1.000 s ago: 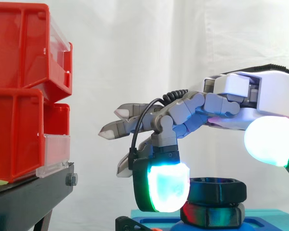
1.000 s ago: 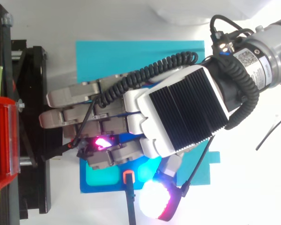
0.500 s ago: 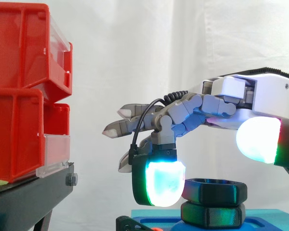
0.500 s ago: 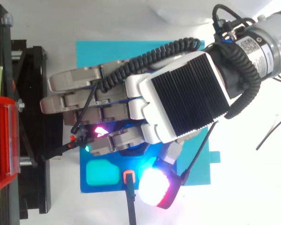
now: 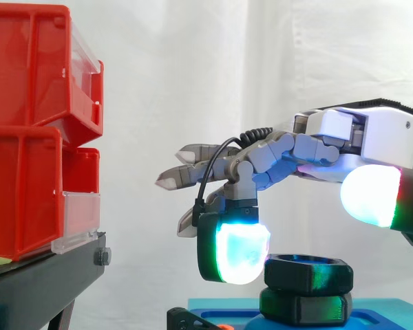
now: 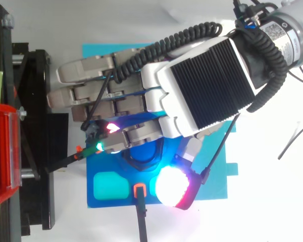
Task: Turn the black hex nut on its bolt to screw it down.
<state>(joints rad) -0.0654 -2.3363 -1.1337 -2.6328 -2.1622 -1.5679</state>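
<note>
The black hex nut (image 5: 308, 270) sits on its bolt above a second black hex piece (image 5: 304, 306) on a blue base (image 5: 224, 317). My hand (image 5: 372, 134) hovers over it, palm down. One finger bends downward, and its cyan-green pad (image 5: 239, 251) is against the nut's left side. The thumb's white-red pad (image 5: 370, 196) floats above the nut's right side, apart from it. The other fingers stretch straight to the left. From above, the nut (image 6: 144, 155) shows partly under the hand (image 6: 202, 85), with the thumb pad (image 6: 174, 186) beside it.
Red bins (image 5: 34, 130) stand stacked on a black stand (image 5: 48, 282) at the left, a short gap from the straight fingertips. The blue base (image 6: 108, 186) lies on a cyan mat (image 6: 116, 53). A black cable with an orange clip (image 6: 139, 190) meets the base's near edge.
The hand has shifted sideways across the base, uncovering part of the nut in the top view. The bent finger's pad has moved slightly right and up, next to the nut.
</note>
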